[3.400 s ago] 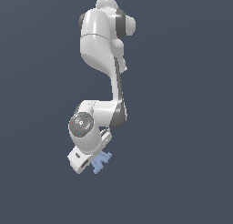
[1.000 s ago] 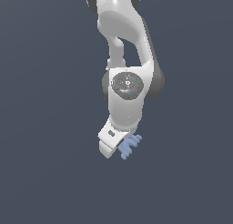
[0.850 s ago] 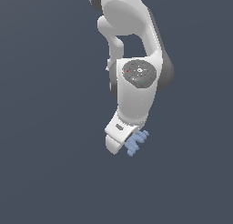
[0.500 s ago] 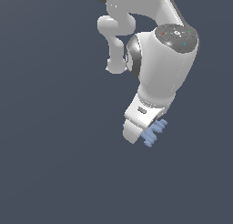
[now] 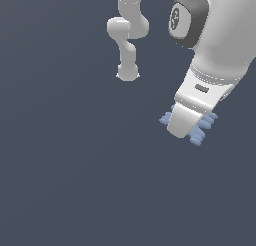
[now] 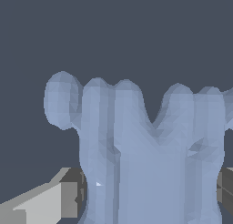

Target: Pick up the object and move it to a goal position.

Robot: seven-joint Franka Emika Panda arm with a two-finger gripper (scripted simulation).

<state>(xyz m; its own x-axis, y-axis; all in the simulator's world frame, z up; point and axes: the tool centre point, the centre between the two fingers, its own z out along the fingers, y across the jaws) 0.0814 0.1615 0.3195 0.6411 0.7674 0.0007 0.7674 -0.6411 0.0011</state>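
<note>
Hand (image 5: 186, 126) with object (image 5: 202, 127), now farther right, nothing nearby.

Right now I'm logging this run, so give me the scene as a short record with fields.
arm: white Franka Panda, reaching down from the exterior view's upper right
gripper: shut on the light-blue toothed piece
light-blue toothed piece: held between the fingers, lobed arms sticking out both sides
surroundings: plain dark grey, no surface or goal marker visible
contact with ground: cannot tell

The toothed object (image 5: 204, 126) is plain light blue, the hand (image 5: 181, 126) glossy white with grey pads (image 6: 68, 198), against a flat slate-grey backdrop.
</note>
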